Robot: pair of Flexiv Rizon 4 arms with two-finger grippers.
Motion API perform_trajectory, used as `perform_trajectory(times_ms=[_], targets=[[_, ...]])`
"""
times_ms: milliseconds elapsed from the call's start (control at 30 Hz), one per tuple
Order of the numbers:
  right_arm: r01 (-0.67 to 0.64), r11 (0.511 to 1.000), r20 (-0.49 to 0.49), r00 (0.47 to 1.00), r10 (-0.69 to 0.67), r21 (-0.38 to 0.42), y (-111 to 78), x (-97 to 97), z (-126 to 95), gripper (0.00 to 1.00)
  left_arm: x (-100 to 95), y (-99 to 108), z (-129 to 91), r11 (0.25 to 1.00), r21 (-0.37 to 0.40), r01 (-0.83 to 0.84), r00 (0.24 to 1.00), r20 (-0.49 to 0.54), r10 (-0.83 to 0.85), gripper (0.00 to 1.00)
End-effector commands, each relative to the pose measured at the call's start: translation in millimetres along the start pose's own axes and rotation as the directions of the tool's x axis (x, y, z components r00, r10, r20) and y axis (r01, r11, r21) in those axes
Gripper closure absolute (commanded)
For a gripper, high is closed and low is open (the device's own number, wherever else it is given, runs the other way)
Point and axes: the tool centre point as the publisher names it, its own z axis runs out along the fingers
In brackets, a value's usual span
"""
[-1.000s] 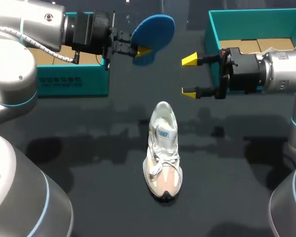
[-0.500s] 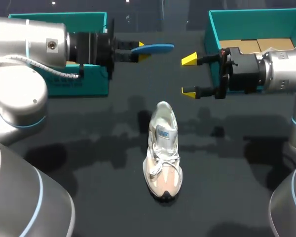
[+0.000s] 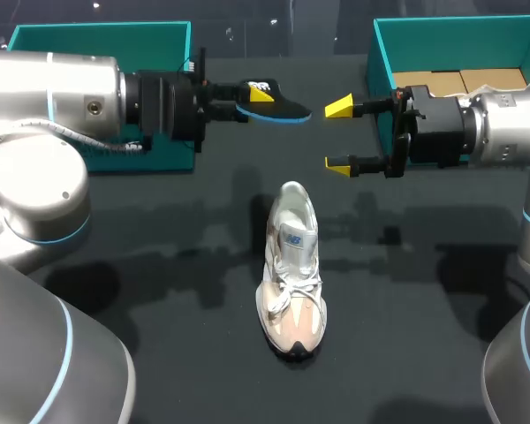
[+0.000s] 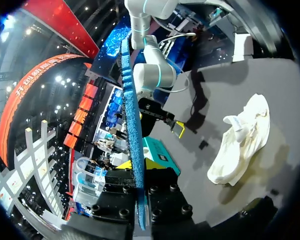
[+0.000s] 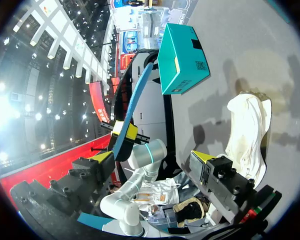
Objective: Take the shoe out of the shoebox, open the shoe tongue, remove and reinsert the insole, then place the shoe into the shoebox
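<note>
A white and beige shoe (image 3: 291,269) lies on the dark table, toe toward the front edge. Its blue insole (image 3: 269,100) hangs in the air behind it with my left gripper (image 3: 250,92) shut on one end, dark top face up. The left wrist view has the insole (image 4: 132,120) edge-on between the left gripper (image 4: 139,170) fingers, with the shoe (image 4: 240,142) off to one side. My right gripper (image 3: 339,135) stands open just right of the insole's free end, nothing in it. Past the right gripper (image 5: 152,160), the right wrist view shows the insole (image 5: 136,102) and the shoe (image 5: 247,132).
A teal shoebox (image 3: 115,146) stands at the back left behind my left arm. A second teal box (image 3: 384,53) with brown paper inside sits at the back right under my right arm. Dark table surface surrounds the shoe.
The left wrist has rolled, turning the insole from its blue face through edge-on to its dark top face up. The right arm and the shoe have not moved.
</note>
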Motion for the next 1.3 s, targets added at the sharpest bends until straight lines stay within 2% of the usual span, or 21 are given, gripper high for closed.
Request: perform_trajectory(times_ms=[33,100,467,500,633,800,1033,1233,1300], targets=[[-0.001,1.000,0.003,1.000,0.001,-0.002,-0.5,0.3,1,0.00,10.1,3,-5,0.990,0.034,-0.140,0.988,0.071,0.138,1.00],[-0.001,1.000,0.003,1.000,0.001,-0.002,-0.5,0.3,1,0.00,11.9,3,-8,0.971,0.009,-0.240,0.965,0.109,0.238,1.00],[-0.001,1.000,0.003,1.000,0.001,-0.002,-0.5,0.3,1,0.00,11.9,3,-8,0.971,0.009,-0.240,0.965,0.109,0.238,1.00],[-0.001,1.000,0.003,1.000,0.001,-0.002,-0.5,0.3,1,0.00,13.0,2,-8,0.961,0.028,-0.274,0.957,0.112,0.269,1.00],[0.017,1.000,0.017,1.000,-0.017,0.011,1.3,2.9,2,0.00,12.6,-1,-7,0.928,0.006,-0.372,0.921,0.124,0.369,1.00],[0.063,0.998,0.026,0.998,-0.064,0.028,0.4,3.1,11,0.00,11.3,1,-3,0.893,-0.014,-0.451,0.884,0.135,0.448,1.00],[0.131,0.990,0.053,0.990,-0.134,0.051,-4.0,1.0,24,0.00,13.4,11,9,0.886,-0.011,-0.464,0.878,0.127,0.462,1.00],[0.167,0.983,0.072,0.982,-0.172,0.074,-2.9,-0.5,33,0.00,15.1,11,17,0.891,0.010,-0.454,0.884,0.131,0.449,1.00],[0.175,0.981,0.070,0.981,-0.181,0.079,-2.2,-1.2,36,0.12,15.4,11,19,0.888,0.012,-0.460,0.881,0.131,0.454,1.00]])
